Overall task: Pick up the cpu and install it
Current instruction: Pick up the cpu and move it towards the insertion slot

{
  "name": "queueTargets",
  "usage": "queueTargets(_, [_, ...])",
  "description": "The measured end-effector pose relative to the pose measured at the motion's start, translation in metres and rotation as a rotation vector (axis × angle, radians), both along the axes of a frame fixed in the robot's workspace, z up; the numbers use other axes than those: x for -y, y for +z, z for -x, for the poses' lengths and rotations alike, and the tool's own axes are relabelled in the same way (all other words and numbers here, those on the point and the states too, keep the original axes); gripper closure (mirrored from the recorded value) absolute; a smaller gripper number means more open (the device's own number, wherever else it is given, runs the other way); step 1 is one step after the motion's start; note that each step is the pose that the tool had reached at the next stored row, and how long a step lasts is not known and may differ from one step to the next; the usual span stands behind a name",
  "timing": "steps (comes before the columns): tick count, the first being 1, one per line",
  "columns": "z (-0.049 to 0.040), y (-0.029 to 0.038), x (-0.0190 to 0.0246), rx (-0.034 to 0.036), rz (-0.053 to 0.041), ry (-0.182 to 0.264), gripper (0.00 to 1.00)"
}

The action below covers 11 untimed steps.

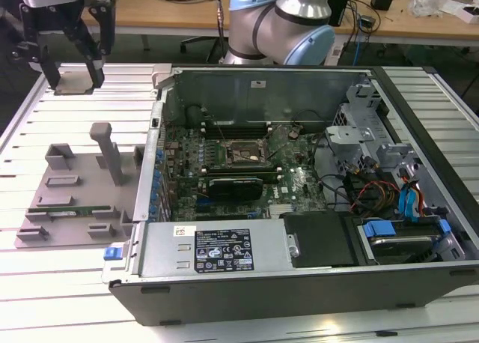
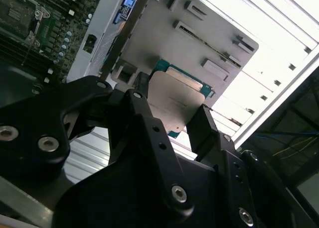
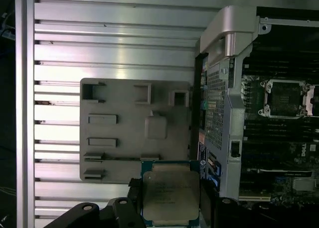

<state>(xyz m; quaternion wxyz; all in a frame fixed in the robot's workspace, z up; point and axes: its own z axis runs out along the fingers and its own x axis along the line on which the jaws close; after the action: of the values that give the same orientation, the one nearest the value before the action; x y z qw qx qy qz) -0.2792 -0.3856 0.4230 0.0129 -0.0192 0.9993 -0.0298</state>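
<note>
The hand (image 1: pixel 74 79) hangs at the exterior view's upper left, its two black fingers (image 1: pixel 52 75) closed part-way on the cpu (image 1: pixel 75 83), a flat grey square gripped by opposite edges. Below the hand lies the slatted white counter (image 1: pixel 60 283), and on it, nearer the camera than the hand, the grey tray (image 1: pixel 84 171). The open case (image 1: pixel 224 298) lies off to the hand's side, toward the exterior view's right, with the bare socket (image 1: pixel 245 154) well apart from the hand.

In the second wrist view the hand (image 2: pixel 172 107) has a finger (image 2: pixel 143 96) pressed to each side of the cpu (image 2: pixel 175 96), whose silvery top and green edge show. The tray (image 2: pixel 164 34) lies beyond it.

In the first wrist view the hand (image 3: pixel 171 200) clamps the cpu (image 3: pixel 171 190). Past the cpu are the tray (image 3: pixel 124 108) and counter (image 3: pixel 99 39), and the case (image 3: pixel 219 108) and socket (image 3: pixel 285 98) are off to the side.
</note>
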Motion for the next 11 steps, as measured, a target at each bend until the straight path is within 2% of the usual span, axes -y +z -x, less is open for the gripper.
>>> queueTargets(11, [-0.0258, -0.0001, 0.0, -0.0005, 0.0009, 0.0, 0.45])
